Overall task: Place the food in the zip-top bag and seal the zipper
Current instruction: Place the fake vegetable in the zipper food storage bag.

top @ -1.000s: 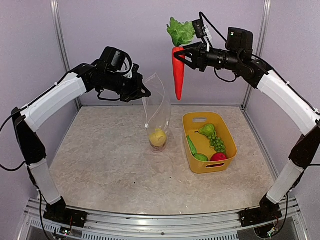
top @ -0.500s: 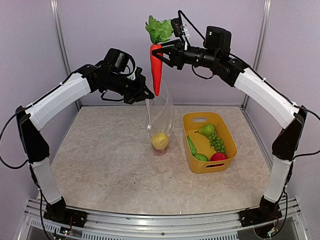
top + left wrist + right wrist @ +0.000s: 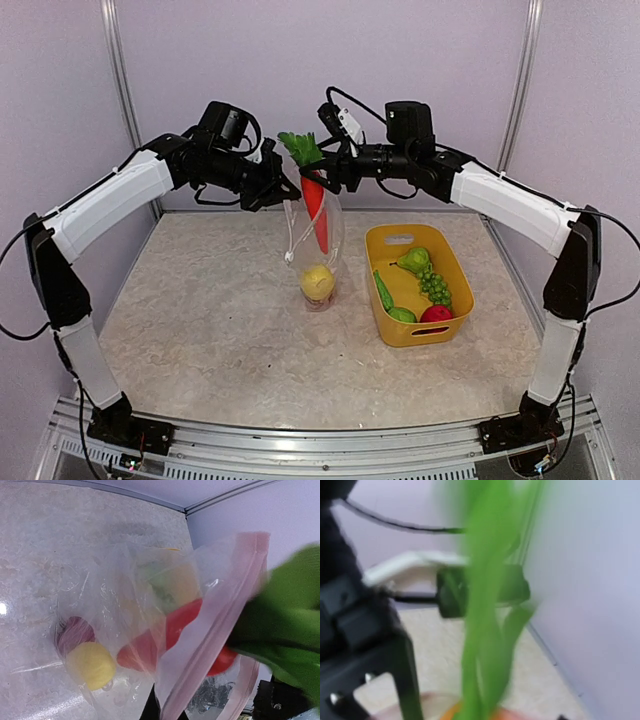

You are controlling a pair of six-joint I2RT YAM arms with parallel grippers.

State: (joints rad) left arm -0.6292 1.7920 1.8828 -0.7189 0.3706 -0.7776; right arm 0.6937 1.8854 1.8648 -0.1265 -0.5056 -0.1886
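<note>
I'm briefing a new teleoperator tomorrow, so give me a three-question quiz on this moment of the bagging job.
1. True or false: the lower end of the carrot is already inside the zip-top bag.
2. What holds the bag's mouth edge up? A) the left gripper B) the basket handle C) nothing, the bag stands by itself
3. Fill in: the green grapes lie in the yellow ____.

Key
1. True. The right gripper is letting go of the carrot.
2. A.
3. basket.
</note>
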